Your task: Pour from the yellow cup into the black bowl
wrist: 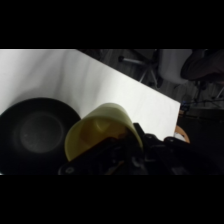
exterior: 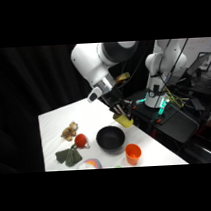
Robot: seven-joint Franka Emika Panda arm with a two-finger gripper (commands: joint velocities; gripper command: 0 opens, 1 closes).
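Yellow-green plastic is what I am seeing first: the small tapered yellow cup [exterior: 125,121] is sitting in the end effector [exterior: 120,112] of the white arm, lifted off the white bench [exterior: 52,121] and tilted, just above and beside the far right rim of the round, deep, glossy black bowl [exterior: 111,139]. In the wrist view the yellow cup [wrist: 100,136] is filling the middle of the picture, lying over on its side with its open mouth turned toward the camera and its shaded inside showing; I am not able to tell whether anything is in it. The end effector [wrist: 125,155] is closing around the cup's wall, its black linkage pressing against the lower right side of the cup, so I am reading it as clamped on the cup. The black bowl [wrist: 37,135] is lying to the left of the cup in that view, its rim partly hidden behind the cup. On the bench in the side view, a bright orange plastic cup [exterior: 132,153] is standing upright just right of the bowl, nearer the camera. To the left of the bowl a red round object [exterior: 81,140] is lying beside a dark green crumpled piece [exterior: 69,156], and a small tan and brown thing [exterior: 70,130] is resting farther back.
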